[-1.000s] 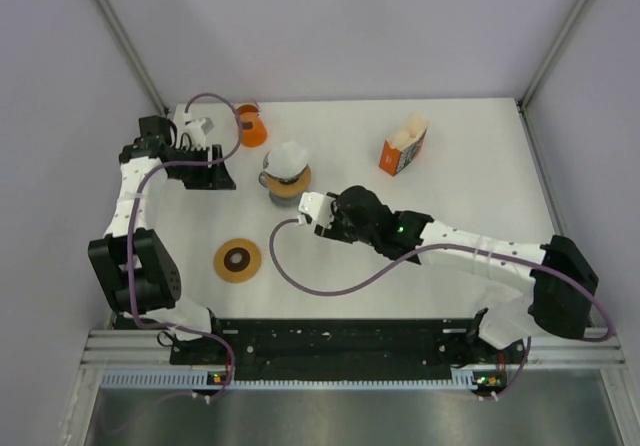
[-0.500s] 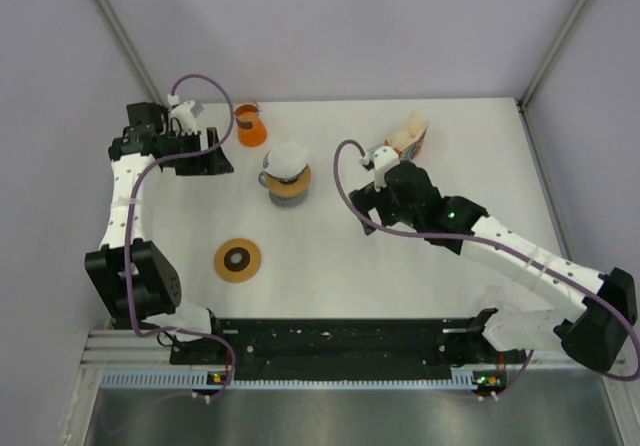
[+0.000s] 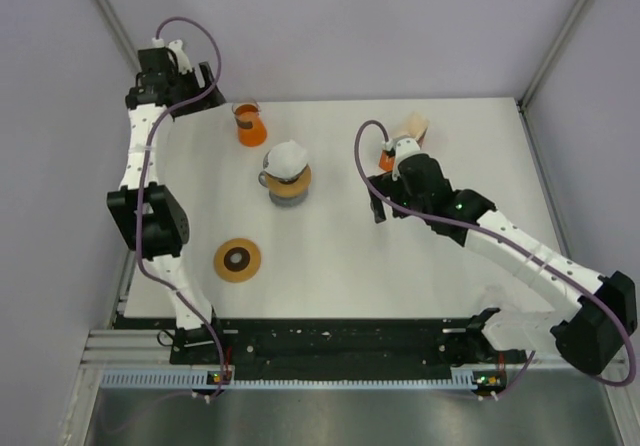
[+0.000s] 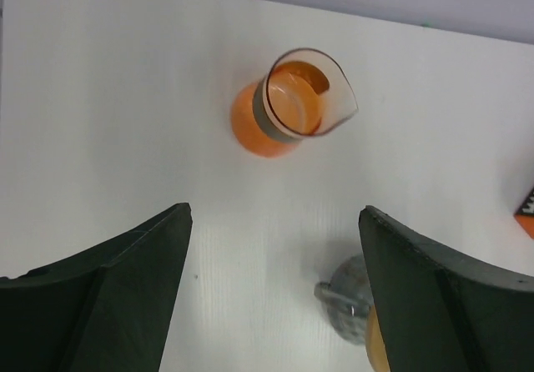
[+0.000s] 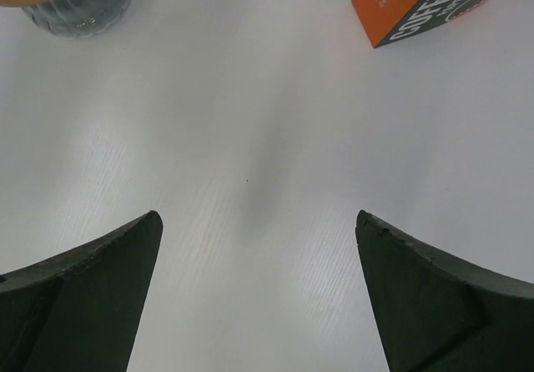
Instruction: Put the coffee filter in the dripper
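Note:
The white coffee filter (image 3: 288,156) sits in the mouth of the dripper (image 3: 287,188), a grey glass one with a wooden collar, left of the table's centre. My left gripper (image 3: 205,94) hangs high over the far left corner, open and empty. In the left wrist view the left gripper (image 4: 275,212) looks towards the orange carafe, with the dripper (image 4: 350,305) half hidden behind its right finger. My right gripper (image 3: 376,204) is open and empty, well to the right of the dripper. The right wrist view shows the right gripper (image 5: 257,216) over bare table and the dripper (image 5: 79,1) at the top left.
An orange glass carafe (image 3: 250,126) (image 4: 288,105) stands behind and left of the dripper. An orange filter box (image 3: 405,141) (image 5: 417,5) stands at the back right, partly behind the right arm. A round wooden disc (image 3: 238,260) lies near the front left.
The right gripper has drawn away from the dripper to the right and opened. The left arm has risen and swung back to the far left corner, its jaws widening.

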Controlling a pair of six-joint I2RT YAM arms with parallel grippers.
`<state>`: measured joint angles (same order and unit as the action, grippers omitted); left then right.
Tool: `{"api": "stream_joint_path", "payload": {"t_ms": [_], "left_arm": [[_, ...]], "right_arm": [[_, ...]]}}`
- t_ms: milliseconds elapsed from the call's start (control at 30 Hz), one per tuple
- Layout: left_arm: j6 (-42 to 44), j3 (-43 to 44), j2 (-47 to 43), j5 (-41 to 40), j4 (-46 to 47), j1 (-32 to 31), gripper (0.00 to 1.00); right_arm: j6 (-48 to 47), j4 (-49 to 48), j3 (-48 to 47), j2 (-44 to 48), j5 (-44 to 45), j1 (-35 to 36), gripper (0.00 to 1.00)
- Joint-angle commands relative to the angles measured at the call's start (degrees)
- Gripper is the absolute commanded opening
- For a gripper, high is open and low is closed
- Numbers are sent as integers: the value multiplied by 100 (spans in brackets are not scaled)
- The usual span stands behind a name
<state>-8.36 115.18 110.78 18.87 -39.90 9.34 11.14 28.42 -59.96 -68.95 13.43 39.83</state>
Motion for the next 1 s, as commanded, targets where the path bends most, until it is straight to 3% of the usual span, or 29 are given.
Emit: {"api": "stream_joint_path", "payload": {"t_ms": [0,133,367,500,767,833,900,967], "left_arm": [[-359,1014,1022,-1060,325,-327,84],[-500,1630,1735,-1281,465,-468,80],[-395,1920,2456,-1702,1002,-759,80],[-351,2395,2878,-2019,1054,-767,75],[-377,2378,3186,-1554,932,-759,43],[-394,2291,3160,-1475,844,-750,26],[-438,2185,3038,-1422,852,-724,0],[-569,2132,2818,-1308,826,-680,0]], "right_arm": [[29,-92,-42,-171,89,-37,99],[-15,-92,-42,-321,81,-46,99],[-261,-83,-164,-742,46,-107,99],[-410,-83,-322,-997,-16,-125,99],[-542,5,-604,-1376,-69,-142,99],[-542,66,-665,-1358,-8,-143,99],[-507,154,-744,-1314,72,-143,99],[-463,233,-824,-1235,98,-160,99]]}}
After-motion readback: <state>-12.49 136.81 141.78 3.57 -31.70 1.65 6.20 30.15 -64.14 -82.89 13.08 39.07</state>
